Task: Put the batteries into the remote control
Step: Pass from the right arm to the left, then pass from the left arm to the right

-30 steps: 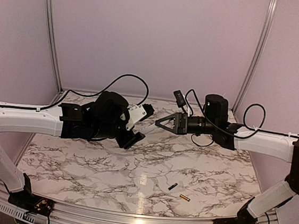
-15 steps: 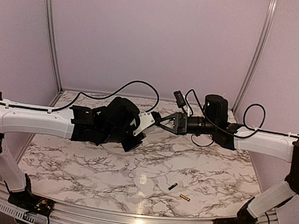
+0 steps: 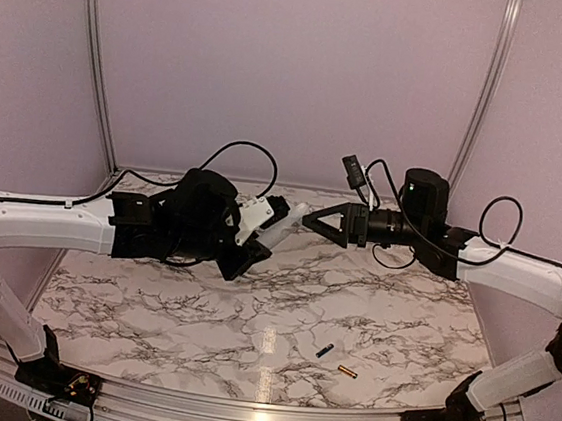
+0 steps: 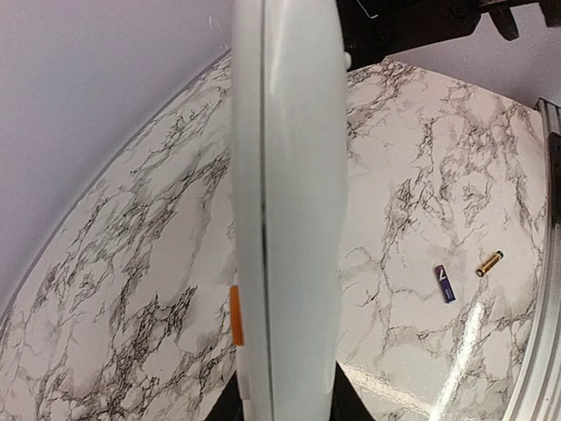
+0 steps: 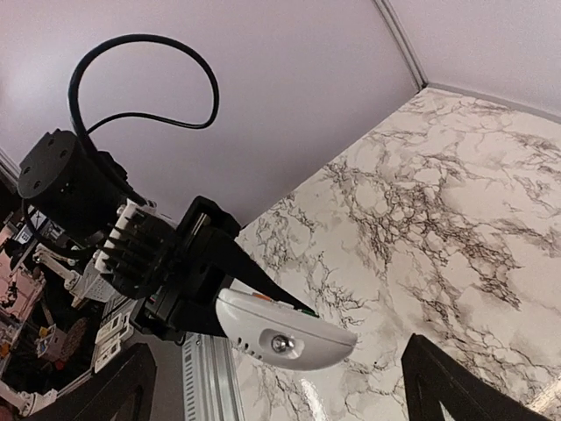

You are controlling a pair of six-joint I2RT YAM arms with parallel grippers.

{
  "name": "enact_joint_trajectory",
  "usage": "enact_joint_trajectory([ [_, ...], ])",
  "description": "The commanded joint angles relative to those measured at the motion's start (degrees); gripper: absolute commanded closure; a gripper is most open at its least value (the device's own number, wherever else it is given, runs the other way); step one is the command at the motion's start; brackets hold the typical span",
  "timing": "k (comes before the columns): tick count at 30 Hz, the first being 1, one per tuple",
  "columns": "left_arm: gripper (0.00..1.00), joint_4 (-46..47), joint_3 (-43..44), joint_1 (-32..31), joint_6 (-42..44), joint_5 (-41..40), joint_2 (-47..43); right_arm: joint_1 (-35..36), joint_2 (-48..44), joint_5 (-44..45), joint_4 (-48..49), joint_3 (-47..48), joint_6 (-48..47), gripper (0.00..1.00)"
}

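1 slim remote (image 3: 281,227) of smooth white plastic, rounded at the end, orange mark on one edge, up in the air over a glossy marble-patterned table (image 3: 151,297). Pinched narrowly in the left claw (image 3: 265,233). 2 tiny cylinders lying apart near the table's front edge: 1 dark blue battery (image 3: 324,351), 1 gold battery (image 3: 347,371). Right claw (image 3: 318,221) spread wide, holding nothing, just beside the remote's tip.

Even light, glare on marble table (image 3: 265,362)
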Motion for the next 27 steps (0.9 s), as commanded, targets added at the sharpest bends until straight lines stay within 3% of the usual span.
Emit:
enact_joint_trajectory([
  [1,1.00,8.2,-2.5,2.6,-5.7,15.7,-4.9,-0.4,-4.3,-1.5,1.1,2.1,-7.8,0.03],
  [6,1.00,19.4,-7.3,6.2,-13.3,28.3,-8.6,-0.4,-6.7,-4.5,6.8,-0.1,-8.5,0.03],
  [13,1.00,30.8,-11.3,7.6,-19.8,37.4,-10.5,1.1,-4.5,-7.9,15.0,0.7,-4.6,0.05],
  [27,1.00,37.5,-13.8,7.5,-23.8,41.5,-9.7,5.7,4.1,-10.7,23.5,7.8,5.1,0.17],
])
